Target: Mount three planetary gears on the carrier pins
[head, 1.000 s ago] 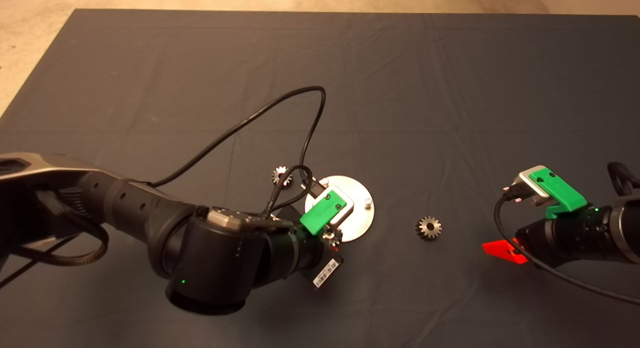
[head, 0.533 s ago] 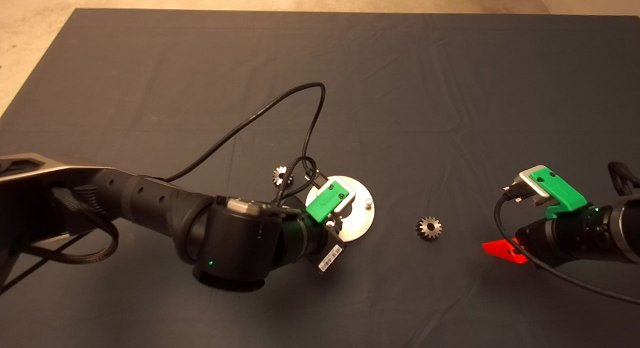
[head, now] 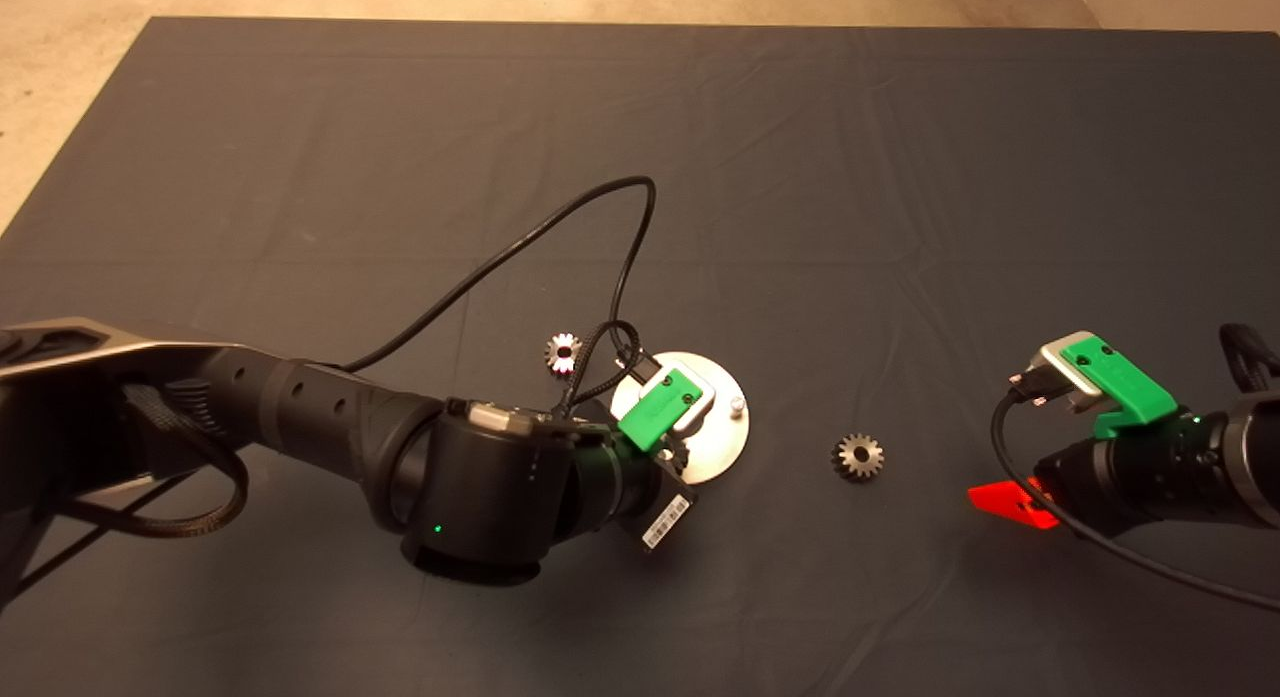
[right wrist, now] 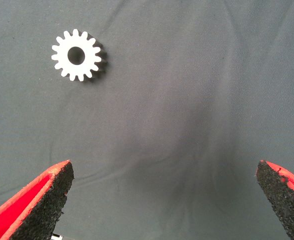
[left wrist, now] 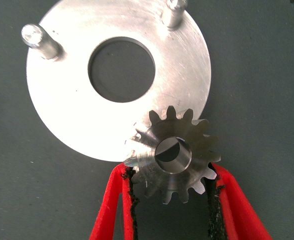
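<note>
The round silver plate (left wrist: 62, 100) with a large central hole lies mid-mat (head: 722, 439). Two bare carrier pins (left wrist: 39, 40) (left wrist: 176, 11) stand on it; one shows in the head view (head: 737, 407). My left gripper (left wrist: 171, 172) is shut on a planetary gear (left wrist: 174, 157), held over the plate's rim where the third pin would be; a silvery edge shows inside its hole. A second gear (head: 563, 352) lies on the mat left of the plate. A third gear (head: 857, 456) lies to its right, also in the right wrist view (right wrist: 77, 55). My right gripper (right wrist: 164, 167) is open, near that gear (head: 1010, 502).
A black cable (head: 560, 227) loops from the left wrist over the mat behind the plate. The dark mat (head: 900, 177) is wrinkled; beige floor (head: 60, 67) shows beyond its far and left edges.
My left arm has moved right and slightly away, carrying the gear along the plate's near rim. The right gripper has barely shifted. The loose gears have not moved.
</note>
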Action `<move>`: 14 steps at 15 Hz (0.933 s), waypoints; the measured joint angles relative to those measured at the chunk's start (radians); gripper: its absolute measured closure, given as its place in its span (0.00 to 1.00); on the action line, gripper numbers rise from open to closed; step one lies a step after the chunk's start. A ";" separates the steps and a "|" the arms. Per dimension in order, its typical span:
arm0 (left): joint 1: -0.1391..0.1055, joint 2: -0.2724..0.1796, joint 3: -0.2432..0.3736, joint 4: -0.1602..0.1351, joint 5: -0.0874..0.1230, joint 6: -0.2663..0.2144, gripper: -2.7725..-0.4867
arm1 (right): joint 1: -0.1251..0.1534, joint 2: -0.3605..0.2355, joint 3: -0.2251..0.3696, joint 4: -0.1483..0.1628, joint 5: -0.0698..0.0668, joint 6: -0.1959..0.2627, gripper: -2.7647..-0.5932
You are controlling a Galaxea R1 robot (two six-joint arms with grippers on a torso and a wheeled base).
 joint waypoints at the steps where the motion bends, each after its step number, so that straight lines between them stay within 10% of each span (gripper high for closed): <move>1: 0.009 0.000 0.000 0.006 0.000 0.000 0.94 | 0.000 0.000 0.000 0.000 0.000 -0.003 0.02; 14: 0.014 0.000 -0.034 0.026 -0.006 0.009 0.95 | 0.000 -0.044 0.000 0.000 0.000 -0.034 0.02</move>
